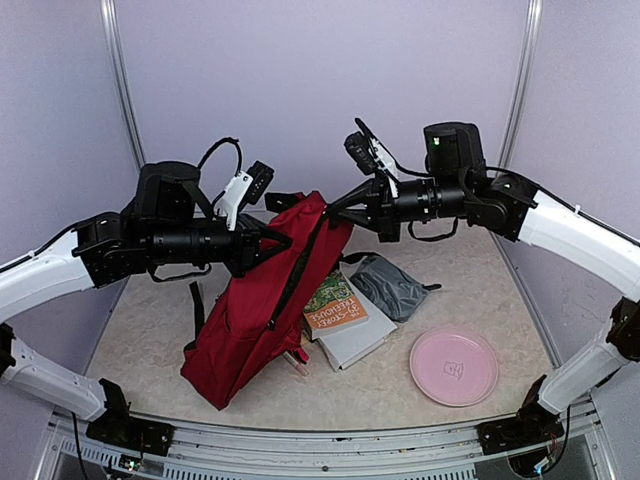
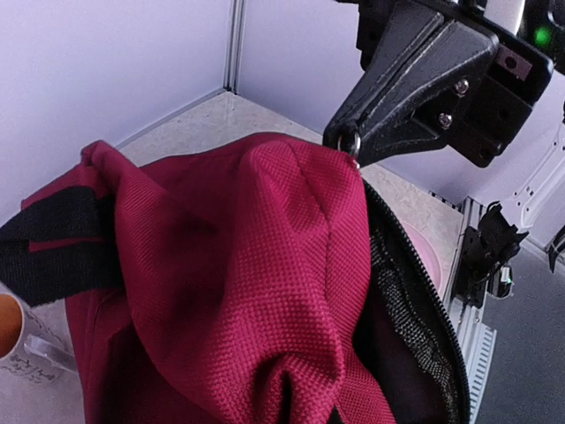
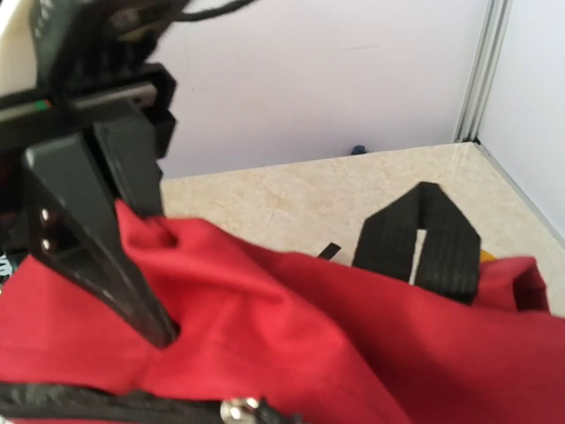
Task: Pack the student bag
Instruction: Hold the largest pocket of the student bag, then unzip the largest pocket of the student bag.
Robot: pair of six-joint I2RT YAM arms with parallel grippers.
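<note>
Left gripper point(image 1: 272, 240) clamped on student bag point(image 1: 250, 320) top fabric, right gripper point(image 1: 335, 212) pinching top edge too; bottom on tabletop point(image 1: 500, 300).

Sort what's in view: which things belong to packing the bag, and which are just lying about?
In the job: student bag, gripped by left tool and right tool; probably for packing, green book and grey pouch.
Lying about, it seems: pink plate, mug.

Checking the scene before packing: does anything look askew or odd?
The student bag hangs slanted, its top pinched by the left gripper and right gripper, bottom corner on the table. Nothing looks spilled.
</note>
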